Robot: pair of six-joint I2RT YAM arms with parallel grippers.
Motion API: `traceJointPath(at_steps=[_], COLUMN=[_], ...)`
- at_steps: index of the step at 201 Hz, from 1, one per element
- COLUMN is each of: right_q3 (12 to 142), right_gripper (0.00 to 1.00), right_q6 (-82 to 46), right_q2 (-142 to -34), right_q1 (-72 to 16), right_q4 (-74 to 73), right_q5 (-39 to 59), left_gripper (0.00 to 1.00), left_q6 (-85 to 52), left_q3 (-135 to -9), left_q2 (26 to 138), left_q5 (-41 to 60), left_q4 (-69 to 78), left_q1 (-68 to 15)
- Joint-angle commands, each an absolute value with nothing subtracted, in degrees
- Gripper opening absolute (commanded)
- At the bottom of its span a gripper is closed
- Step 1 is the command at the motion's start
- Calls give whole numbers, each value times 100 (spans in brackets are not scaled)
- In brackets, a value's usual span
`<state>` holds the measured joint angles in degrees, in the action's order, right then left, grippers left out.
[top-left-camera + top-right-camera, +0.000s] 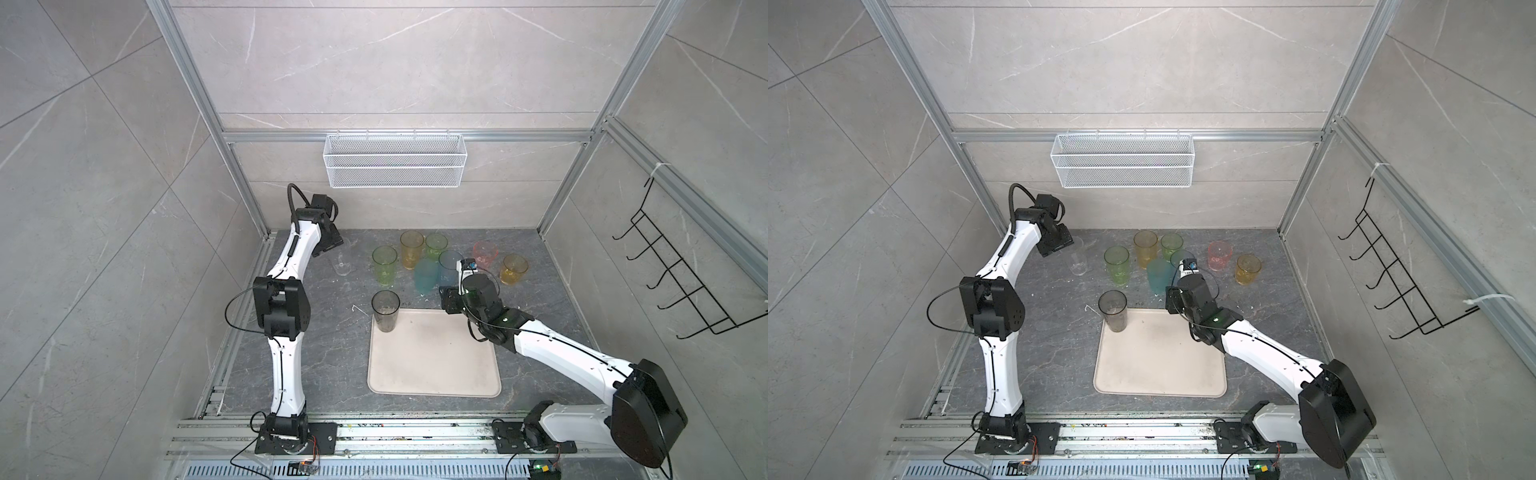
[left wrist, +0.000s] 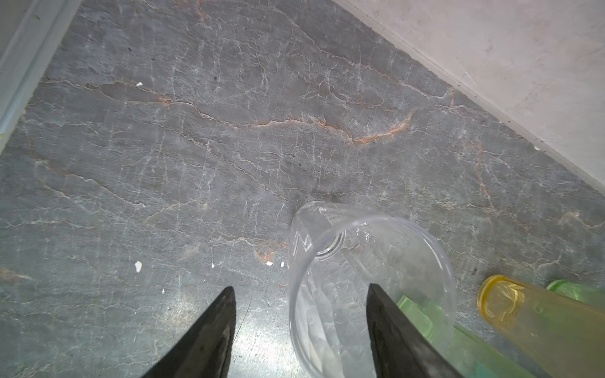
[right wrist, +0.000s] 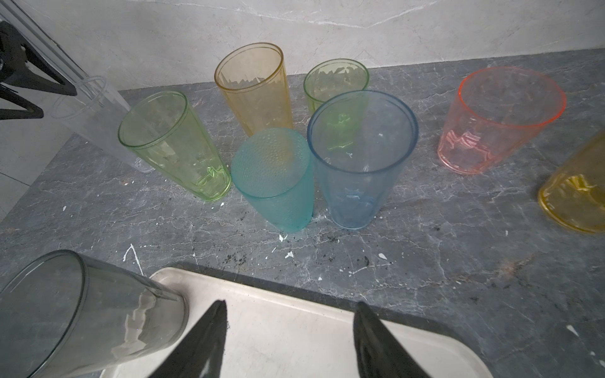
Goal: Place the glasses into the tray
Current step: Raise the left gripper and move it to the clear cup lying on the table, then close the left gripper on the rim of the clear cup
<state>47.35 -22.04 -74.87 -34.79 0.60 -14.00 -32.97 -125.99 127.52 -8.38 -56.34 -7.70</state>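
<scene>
The cream tray (image 1: 432,361) (image 3: 294,343) lies in front, and a smoky grey glass (image 1: 385,311) (image 3: 82,311) stands in its far left corner. Behind it on the stone stand green (image 3: 173,144), amber (image 3: 255,88), short green (image 3: 337,81), teal (image 3: 275,176), blue (image 3: 360,157), pink (image 3: 497,121) and short amber (image 3: 576,193) glasses. My right gripper (image 3: 289,304) (image 1: 451,305) hangs open and empty over the tray's far edge. At the back left, my left gripper (image 2: 301,289) (image 1: 1059,245) is open astride the clear glass's (image 2: 343,248) (image 1: 1079,259) rim, one finger over its mouth.
A white wire basket (image 1: 395,160) hangs on the back wall above the glasses. A black hook rack (image 1: 681,270) is on the right wall. Aluminium posts frame the corners; the back wall runs close behind the clear glass.
</scene>
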Motion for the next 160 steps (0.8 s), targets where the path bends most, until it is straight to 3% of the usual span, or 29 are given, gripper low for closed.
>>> traceJointPath(at_steps=[1,43,160], right_q3=[4727,4734,4762], right_gripper=[63,63,63], right_q6=[-2246,-2256,-2276], right_q2=[-7396,-7413,-7435], right_q1=[-3466,-3463,-3463], right_q4=[166,176,211], right_q5=[-1503,-1494,-1499], left_gripper=[64,59,21], left_q6=[-3235,-3163,-2992], left_q3=[-12852,-12858,-13001], left_q2=[12864,12992,13104], left_q5=[-782,-697,-536], left_q4=[-5809,-5801,-5880], left_q1=[-687,-616,-589])
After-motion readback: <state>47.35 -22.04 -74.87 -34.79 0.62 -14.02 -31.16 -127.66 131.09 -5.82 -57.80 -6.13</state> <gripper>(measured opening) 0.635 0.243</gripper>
